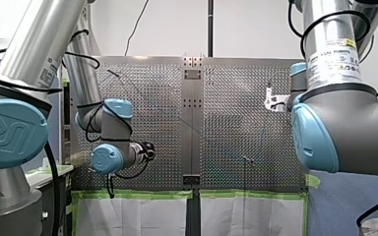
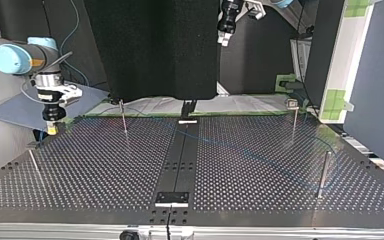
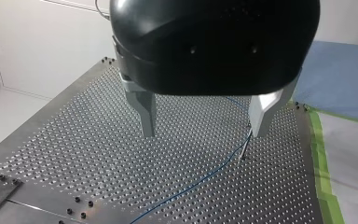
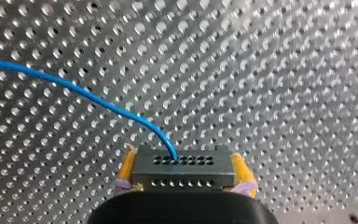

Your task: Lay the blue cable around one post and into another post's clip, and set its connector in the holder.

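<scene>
My right tool (image 4: pixel 185 164) grips the rigid connector (image 4: pixel 186 173), rightly; the blue cable (image 4: pixel 88 95) looks limp; my left tool (image 3: pixel 205 122) hangs released.

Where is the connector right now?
The connector is clamped between my right tool's yellow pads, at the top view's far left over the table, blue cable trailing from it.

1. perforated table (image 2: pixel 90 165) in shot, dark strip (image 2: pixel 180 160) running down its middle.
2. four thin posts (image 2: pixel 323 172) standing on it.
3. blue cable (image 3: pixel 191 185) trailing across the holes, beside one post.
</scene>
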Tool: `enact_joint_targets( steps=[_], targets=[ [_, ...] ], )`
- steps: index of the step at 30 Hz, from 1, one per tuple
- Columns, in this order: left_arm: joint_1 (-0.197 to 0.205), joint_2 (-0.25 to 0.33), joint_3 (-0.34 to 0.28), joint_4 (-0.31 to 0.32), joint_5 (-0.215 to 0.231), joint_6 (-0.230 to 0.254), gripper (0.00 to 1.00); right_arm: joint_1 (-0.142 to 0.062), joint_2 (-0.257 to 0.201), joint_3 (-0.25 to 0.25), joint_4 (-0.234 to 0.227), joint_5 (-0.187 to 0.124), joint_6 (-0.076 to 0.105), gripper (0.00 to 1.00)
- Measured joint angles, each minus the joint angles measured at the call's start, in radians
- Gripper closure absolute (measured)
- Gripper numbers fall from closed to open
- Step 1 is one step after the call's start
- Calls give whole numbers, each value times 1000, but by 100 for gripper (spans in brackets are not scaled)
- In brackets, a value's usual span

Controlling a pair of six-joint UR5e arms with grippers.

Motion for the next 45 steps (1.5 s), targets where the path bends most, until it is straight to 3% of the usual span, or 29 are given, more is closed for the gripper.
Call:
enact_joint_targets(
  steps=[16,20,34,39,45],
  targets=[
    [0,0,1,-16,0,4,0,-49,-62,0,4,-2,150,100],
    [0,0,1,-22,0,6,0,-61,-64,0,5,-2,172,100],
    [0,0,1,-39,1,13,0,-96,-58,0,-30,-15,184,100],
    [2,0,1,-42,2,15,0,-102,-50,-11,-14,-24,162,100],
    [4,0,1,-45,1,18,0,-103,-29,-34,30,-25,116,100]
  ],
)
